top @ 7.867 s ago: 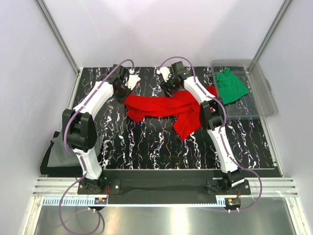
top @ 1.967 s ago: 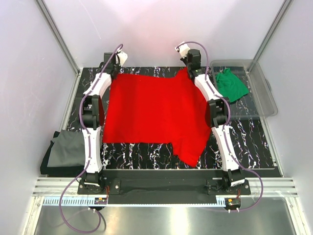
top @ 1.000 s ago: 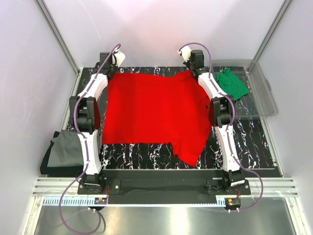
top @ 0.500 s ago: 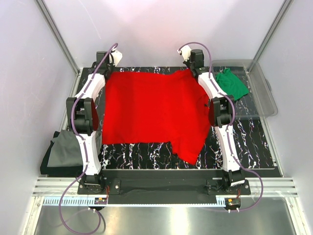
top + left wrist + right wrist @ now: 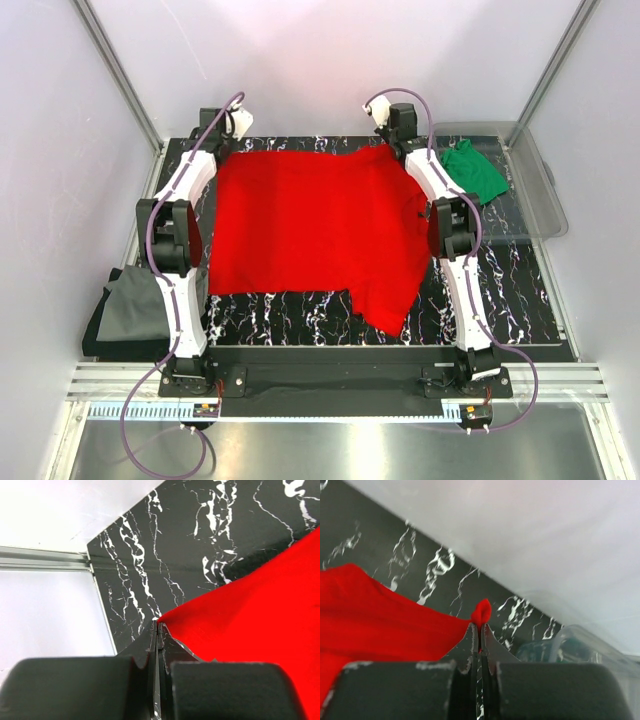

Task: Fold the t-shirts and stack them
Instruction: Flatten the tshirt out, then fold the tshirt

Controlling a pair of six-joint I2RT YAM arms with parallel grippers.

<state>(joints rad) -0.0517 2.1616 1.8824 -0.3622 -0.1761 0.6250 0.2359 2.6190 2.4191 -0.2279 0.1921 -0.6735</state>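
Note:
The red t-shirt lies spread flat over the black marbled table, with one sleeve reaching toward the near edge. My left gripper is shut on its far left corner. My right gripper is shut on its far right corner; a red nub sticks out past the fingertips. The green t-shirt sits crumpled in the clear bin. The dark grey t-shirt lies on the table's near left corner.
White walls and metal frame posts close in the far side and both flanks. The clear bin stands just right of my right gripper. The arm bases are bolted along the near rail.
Over the last half second both grippers drew the shirt's far edge slightly nearer. Half a second ago it lay a little farther back; eight seconds ago the shirt was bunched in a strip.

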